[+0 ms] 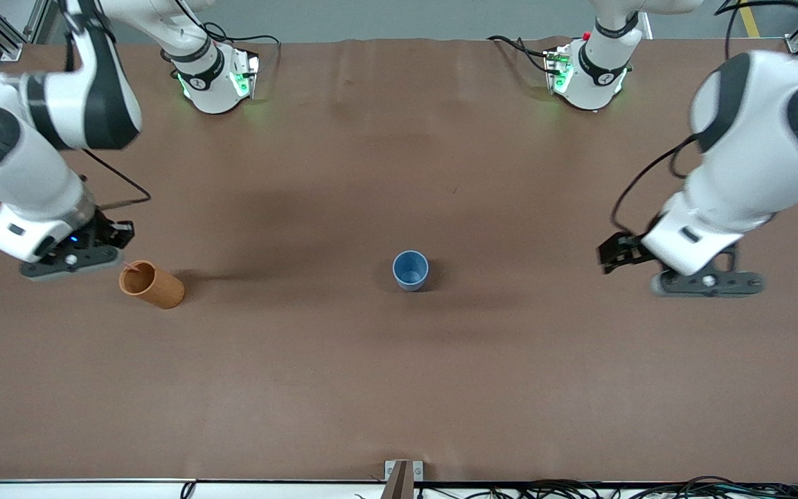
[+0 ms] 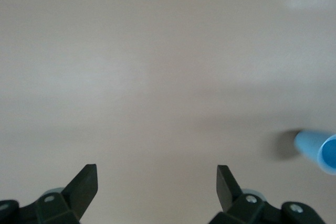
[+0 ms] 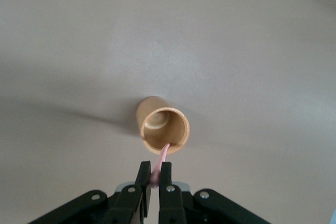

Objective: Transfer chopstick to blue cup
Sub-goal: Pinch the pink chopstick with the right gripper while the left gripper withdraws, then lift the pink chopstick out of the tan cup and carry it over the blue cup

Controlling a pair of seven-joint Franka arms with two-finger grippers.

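Chopstick (image 3: 164, 155) sits pinched at its upper end between the right gripper (image 3: 155, 178) fingers, its lower part in the orange-brown cup (image 1: 152, 284) at about nine o'clock from the blue cup (image 1: 411, 269). By my reading the grasp is made; lifting it out, carrying it over and dropping it in are all left. The blue cup stands mid-table, well apart. My left gripper (image 2: 156, 187) is moving at three o'clock, jaws spread wide, holding nothing.
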